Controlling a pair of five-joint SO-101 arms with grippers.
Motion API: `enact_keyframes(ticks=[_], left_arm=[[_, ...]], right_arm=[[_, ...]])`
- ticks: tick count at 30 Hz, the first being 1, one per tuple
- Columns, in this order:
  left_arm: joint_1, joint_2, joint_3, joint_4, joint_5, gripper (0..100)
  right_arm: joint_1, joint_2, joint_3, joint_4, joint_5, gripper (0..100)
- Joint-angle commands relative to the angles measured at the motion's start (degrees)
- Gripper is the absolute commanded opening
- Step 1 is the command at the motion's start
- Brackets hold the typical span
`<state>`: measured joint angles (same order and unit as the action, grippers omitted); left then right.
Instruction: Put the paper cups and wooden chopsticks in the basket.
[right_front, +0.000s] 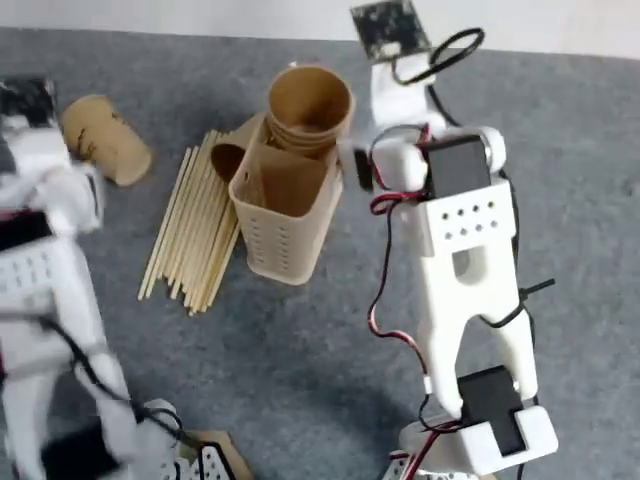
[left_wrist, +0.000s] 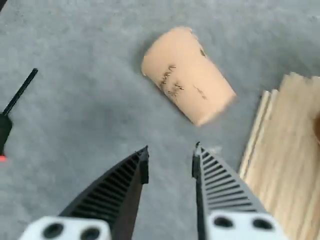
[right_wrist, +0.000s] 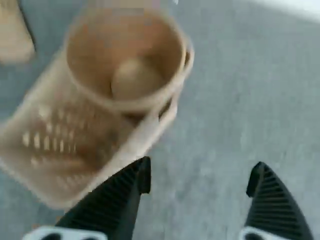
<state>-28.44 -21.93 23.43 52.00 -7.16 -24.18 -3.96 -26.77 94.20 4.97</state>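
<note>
A stack of paper cups (right_front: 308, 105) is seated upright in the basket (right_front: 283, 238); another cup (right_front: 105, 138) is laid on its side on the table (right_front: 560, 150), well apart. Wooden chopsticks (right_front: 195, 225) are spread just beside the basket. The left gripper (left_wrist: 170, 154) and right gripper (right_wrist: 202, 174) are held parted, nothing grasped.

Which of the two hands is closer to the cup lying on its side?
Left. The left hand hangs open just before the lying cup; the right hand is over by the basket, farther off.
</note>
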Motion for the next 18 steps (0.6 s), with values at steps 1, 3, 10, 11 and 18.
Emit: enact_keyframes(ticks=[1, 3, 10, 11, 18], left_arm=[[-2.1, 23.1, -28.7, 4.6, -0.6, 18], [-2.9, 33.9, -41.4, 5.1, -0.5, 18], [-5.8, 68.0, -89.5, 8.8, 4.9, 18], [-5.8, 72.5, -96.0, 9.1, 6.2, 18], [-4.4, 98.0, -118.7, -1.8, 9.8, 17]], right_arm=[[-0.1, -1.9, 3.4, 3.0, 0.7, 31.0], [-0.2, -3.3, 8.0, 2.9, 1.8, 31.0], [-0.1, -18.6, 41.6, -12.9, 5.4, 31.0], [-0.2, -21.7, 47.4, -16.2, 5.4, 31.0], [-0.5, -42.2, 78.9, -28.4, 5.2, 31.0]])
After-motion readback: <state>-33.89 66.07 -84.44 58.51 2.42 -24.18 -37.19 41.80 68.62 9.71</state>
